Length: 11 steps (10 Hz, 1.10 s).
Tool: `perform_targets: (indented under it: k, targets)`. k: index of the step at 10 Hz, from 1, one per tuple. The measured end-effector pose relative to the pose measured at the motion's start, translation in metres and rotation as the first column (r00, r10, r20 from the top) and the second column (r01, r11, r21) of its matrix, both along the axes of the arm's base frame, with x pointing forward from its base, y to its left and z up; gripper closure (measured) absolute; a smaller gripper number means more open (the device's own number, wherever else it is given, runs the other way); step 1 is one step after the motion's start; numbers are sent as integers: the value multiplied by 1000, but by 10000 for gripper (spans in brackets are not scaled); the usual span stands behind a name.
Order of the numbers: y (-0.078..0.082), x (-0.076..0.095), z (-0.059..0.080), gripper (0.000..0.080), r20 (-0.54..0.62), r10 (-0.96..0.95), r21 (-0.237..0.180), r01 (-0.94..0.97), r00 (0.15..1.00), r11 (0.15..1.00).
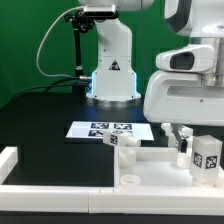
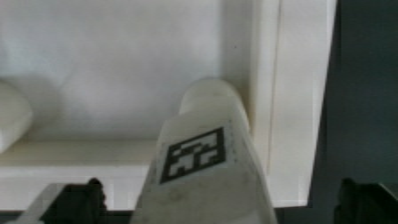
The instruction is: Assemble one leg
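A white leg [image 2: 210, 150] with a black-and-white tag stands between the fingertips of my gripper [image 2: 222, 208]. The jaws are apart, with a gap on each side of the leg, so it is not clamped. In the exterior view the gripper [image 1: 183, 140] hangs low at the right, over the near right corner of the big white panel [image 1: 90, 166], and the tagged leg [image 1: 207, 156] shows just beside it. A second leg [image 1: 126, 141] lies on its side near the panel's far rim in the middle. The panel's rim [image 2: 267, 60] runs behind the leg in the wrist view.
The marker board [image 1: 112, 129] lies on the black table behind the panel. The robot base [image 1: 112, 70] stands at the back. A white fence piece [image 1: 8, 160] is at the exterior view's left. Another rounded white part [image 2: 11, 110] shows at the wrist view's edge.
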<state>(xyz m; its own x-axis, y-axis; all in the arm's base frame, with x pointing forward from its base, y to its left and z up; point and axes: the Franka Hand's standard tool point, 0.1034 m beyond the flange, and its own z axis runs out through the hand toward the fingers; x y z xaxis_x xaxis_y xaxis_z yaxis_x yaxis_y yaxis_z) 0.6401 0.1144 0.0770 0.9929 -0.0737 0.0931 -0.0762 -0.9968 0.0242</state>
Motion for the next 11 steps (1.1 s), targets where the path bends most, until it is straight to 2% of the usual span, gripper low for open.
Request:
perform_targets:
  k: [1,2,3,4,6,9,11]
  targets:
    - [0,0,0,252,0,1,0,-1,1000,1000]
    - [0,0,0,389,0,-8,2,8,1000,1000]
    - [1,0,0,389,1,-92,12,92,996,996]
    - [0,0,0,515,3,-192,21,192,981,981]
    - [1,-1,-1,515,5,-397,39,396,918,917]
    - [2,-2,-2,515,-1,-795,81,792,607,605]
    - [-2,-1,-2,515,-84,-954,129,952,289,277]
